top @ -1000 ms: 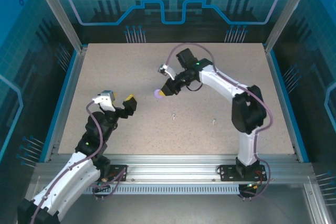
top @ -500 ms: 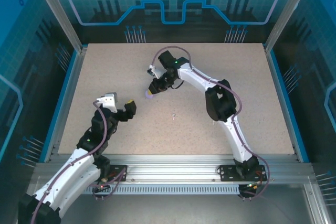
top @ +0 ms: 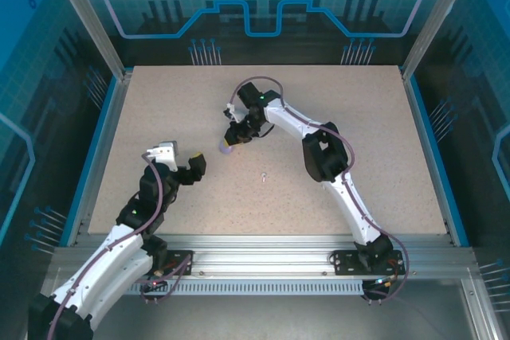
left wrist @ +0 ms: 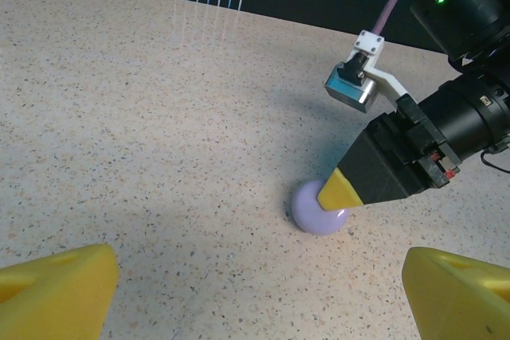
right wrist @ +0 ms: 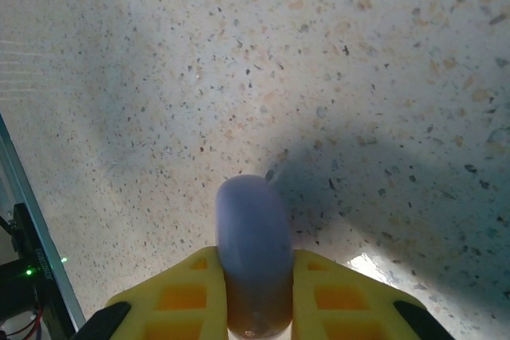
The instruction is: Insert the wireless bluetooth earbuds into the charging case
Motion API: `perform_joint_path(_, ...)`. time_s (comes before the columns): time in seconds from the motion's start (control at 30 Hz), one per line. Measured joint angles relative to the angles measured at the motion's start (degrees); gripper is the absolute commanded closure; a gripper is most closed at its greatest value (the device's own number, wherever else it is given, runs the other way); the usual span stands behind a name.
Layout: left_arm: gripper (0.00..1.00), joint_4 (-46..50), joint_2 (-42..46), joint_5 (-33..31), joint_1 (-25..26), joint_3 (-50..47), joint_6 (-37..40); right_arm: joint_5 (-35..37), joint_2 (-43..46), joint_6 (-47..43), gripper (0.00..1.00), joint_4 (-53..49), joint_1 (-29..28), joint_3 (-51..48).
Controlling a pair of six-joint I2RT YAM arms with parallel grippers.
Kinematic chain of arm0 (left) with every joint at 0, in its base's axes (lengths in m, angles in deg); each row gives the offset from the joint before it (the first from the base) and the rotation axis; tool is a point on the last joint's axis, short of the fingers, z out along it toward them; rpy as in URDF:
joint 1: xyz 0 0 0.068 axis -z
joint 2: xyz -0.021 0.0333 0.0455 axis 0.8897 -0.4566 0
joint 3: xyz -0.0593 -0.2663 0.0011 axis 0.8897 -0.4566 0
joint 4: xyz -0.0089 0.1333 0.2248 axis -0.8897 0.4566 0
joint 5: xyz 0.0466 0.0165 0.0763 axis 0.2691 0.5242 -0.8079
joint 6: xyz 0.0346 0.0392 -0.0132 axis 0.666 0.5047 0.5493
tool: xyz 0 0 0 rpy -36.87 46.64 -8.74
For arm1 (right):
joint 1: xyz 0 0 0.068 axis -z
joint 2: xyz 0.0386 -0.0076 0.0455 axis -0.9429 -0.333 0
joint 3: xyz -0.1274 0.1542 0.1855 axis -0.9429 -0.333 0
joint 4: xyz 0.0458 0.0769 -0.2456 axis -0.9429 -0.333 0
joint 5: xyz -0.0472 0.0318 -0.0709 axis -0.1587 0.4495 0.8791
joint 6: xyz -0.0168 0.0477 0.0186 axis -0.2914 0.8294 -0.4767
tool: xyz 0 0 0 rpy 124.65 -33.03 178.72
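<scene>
The right jaws are clenching a pale purple round charging case (right wrist: 253, 236), pinching it edge-on between their yellow fingertips (right wrist: 335, 300). They are holding it low over the speckled worktop (top: 382, 117), left of centre, and I cannot tell whether it is touching the surface. The left jaws are standing released, spread wide and gripping nothing, with their yellow fingertips (left wrist: 56, 292) pointing toward the case from nearby. A tiny white earbud (top: 263, 177) is lying loose on the worktop, near the case on the side toward the arm bases and apart from both arms.
</scene>
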Motion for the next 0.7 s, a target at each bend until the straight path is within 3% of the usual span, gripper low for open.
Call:
perform_joint_path(0.4, 0.08, -0.26, -1.7, 0.04, -0.04, 0.24, 0.0, -0.35, -0.61, 2.69, 0.7, -0.63, 1.16, 0.11)
perform_joint_path(0.7, 0.08, -0.68, -2.73, 0.07, -0.04, 0.28, 0.0, -0.02, -0.94, 4.42, 0.53, -1.03, 2.16, 0.11)
